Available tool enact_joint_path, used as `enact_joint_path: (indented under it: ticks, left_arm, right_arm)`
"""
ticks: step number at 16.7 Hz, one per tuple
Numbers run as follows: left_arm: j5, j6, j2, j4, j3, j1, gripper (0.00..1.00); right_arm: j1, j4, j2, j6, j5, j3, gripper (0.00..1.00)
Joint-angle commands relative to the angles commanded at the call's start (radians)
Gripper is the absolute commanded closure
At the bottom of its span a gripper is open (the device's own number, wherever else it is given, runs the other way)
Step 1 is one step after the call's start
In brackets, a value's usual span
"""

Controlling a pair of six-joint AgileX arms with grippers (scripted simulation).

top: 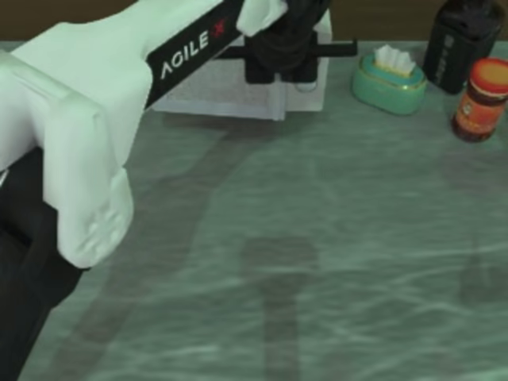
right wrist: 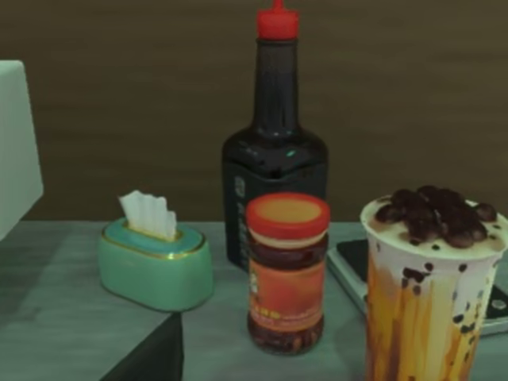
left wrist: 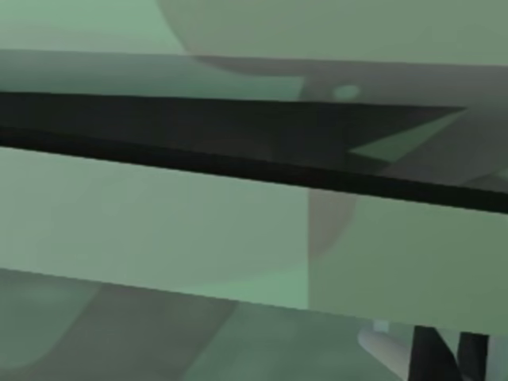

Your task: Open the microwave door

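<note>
Left arm stretched diagonally, gripper at microwave door, finger state unclear

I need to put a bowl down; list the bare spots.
The table is bare across its whole near half, in front of the microwave and right of the left arm. It is crowded at the far right, around the tissue box, dark bottle and jar.

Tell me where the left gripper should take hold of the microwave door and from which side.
Probably the door's free edge, approached from the table's open front. In the top view the microwave door looks swung out from the microwave toward the camera, its lower edge showing near the middle. The left gripper is already at it, fingers hidden. No separate handle is visible, so that thin edge seems the only grip.
</note>
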Motion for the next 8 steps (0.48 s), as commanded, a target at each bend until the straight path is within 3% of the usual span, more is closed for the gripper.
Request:
enact_joint_path:
  ticks: [8]
  left_arm:
    - [0.006, 0.016, -0.019, 0.025, -0.042, -0.006, 1.00]
  right_arm:
    - [0.000, 0.000, 0.000, 0.000, 0.000, 0.000, 0.00]
